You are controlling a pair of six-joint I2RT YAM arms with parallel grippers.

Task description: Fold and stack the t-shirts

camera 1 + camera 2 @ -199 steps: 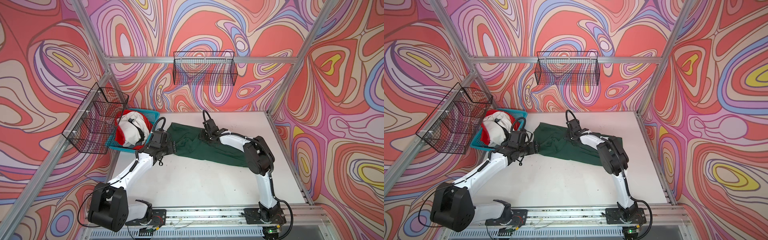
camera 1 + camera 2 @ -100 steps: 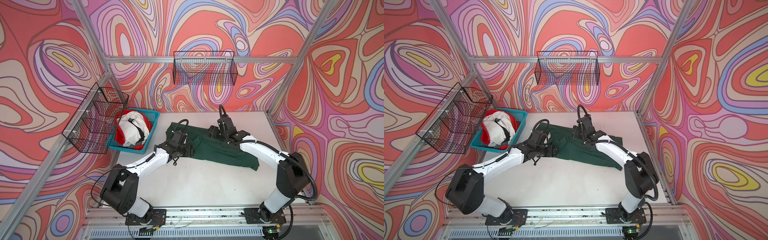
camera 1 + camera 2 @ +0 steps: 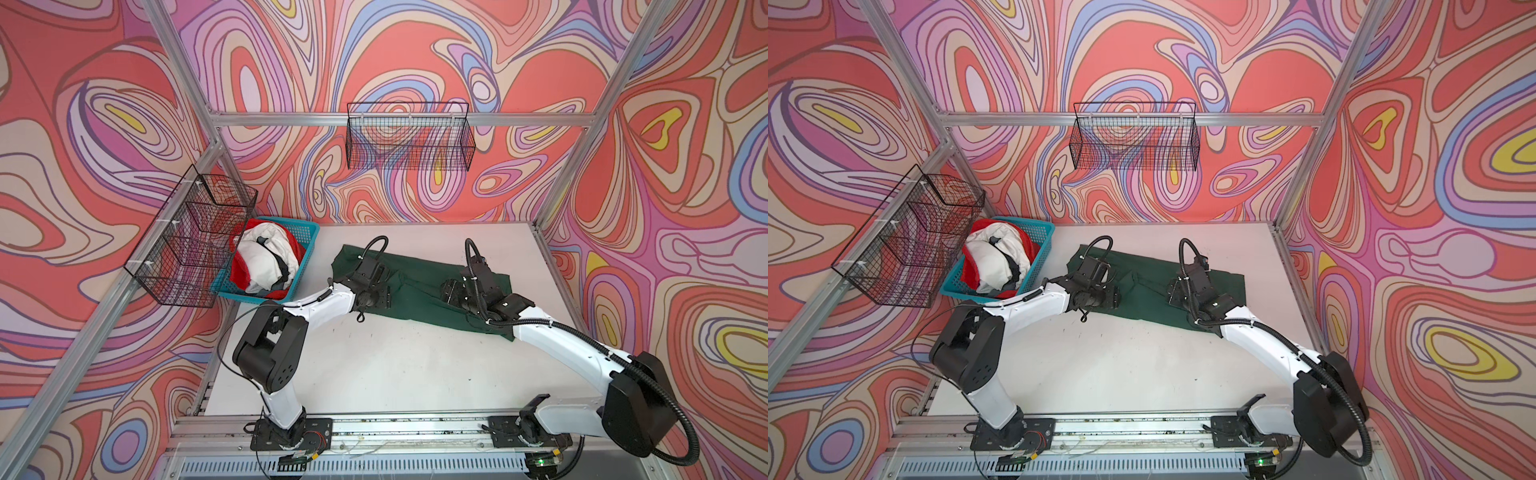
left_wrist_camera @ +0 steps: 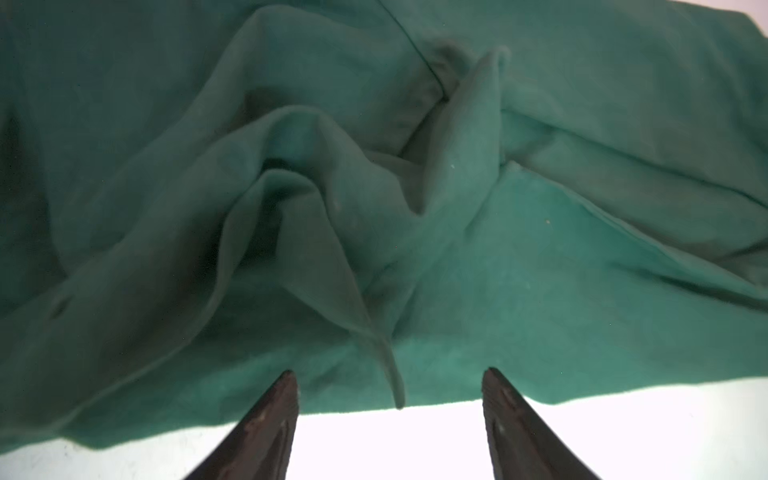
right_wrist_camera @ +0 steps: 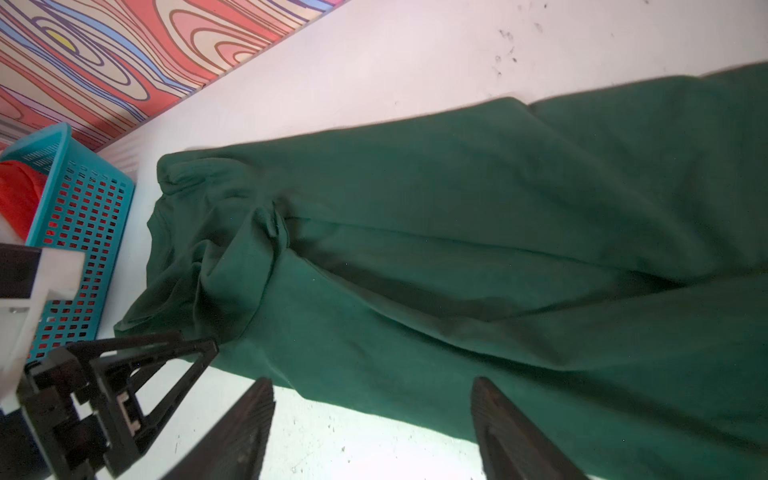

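In both top views, the dark green t-shirt lies stretched across the desk just beside the blue basket of other t-shirts, with both arms over it. Left wrist view: left jaws spread astride a raised fold at its hem. Right wrist view: right jaws spread over its edge, farther from the basket.

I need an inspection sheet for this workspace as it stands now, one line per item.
Surface: white table, small dark specks.
Job's things: green t-shirt lying crumpled on table; white and red shirts heaped in blue basket.
Clutter: nothing seen.
Grippers: left gripper and right gripper open, fingers over the green t-shirt's edge.
Cables: black hoses loop above both wrists.
Surroundings: back wire basket, side wire basket, patterned walls.
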